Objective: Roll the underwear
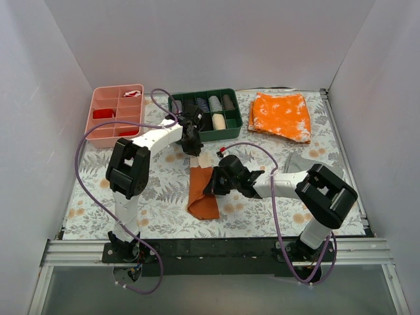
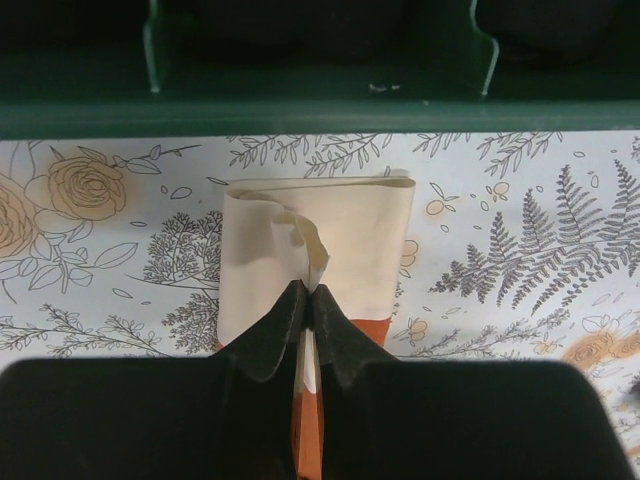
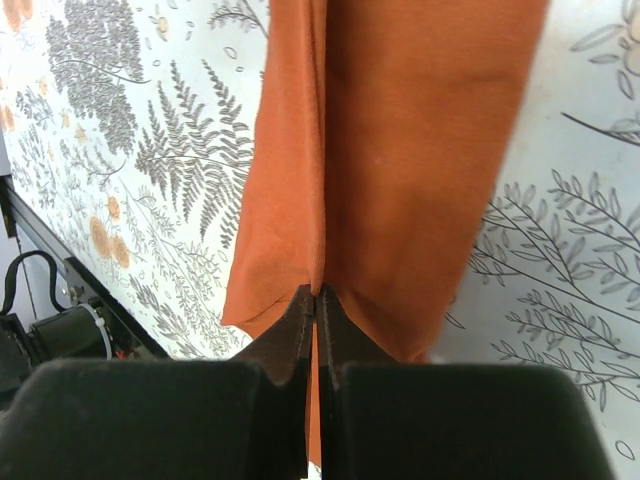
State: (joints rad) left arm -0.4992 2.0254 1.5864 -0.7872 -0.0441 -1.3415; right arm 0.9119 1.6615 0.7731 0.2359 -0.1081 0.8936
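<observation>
The underwear (image 1: 202, 190) lies as a long folded strip on the floral table, rust-brown orange with a cream band at its far end. My left gripper (image 1: 192, 146) is shut on a pinched ridge of the cream band (image 2: 340, 240), close to the green tray. My right gripper (image 1: 211, 185) is shut on a fold of the rust-brown cloth (image 3: 400, 150) on the strip's right side. In the right wrist view the cloth's near end hangs in a loose corner on the left.
A green divided tray (image 1: 230, 134) with rolled cloths stands just behind the left gripper. A pink divided tray (image 1: 105, 134) stands at the back left. A bright orange speckled cloth (image 1: 281, 115) lies at the back right. A grey cloth (image 1: 300, 161) lies behind the right arm.
</observation>
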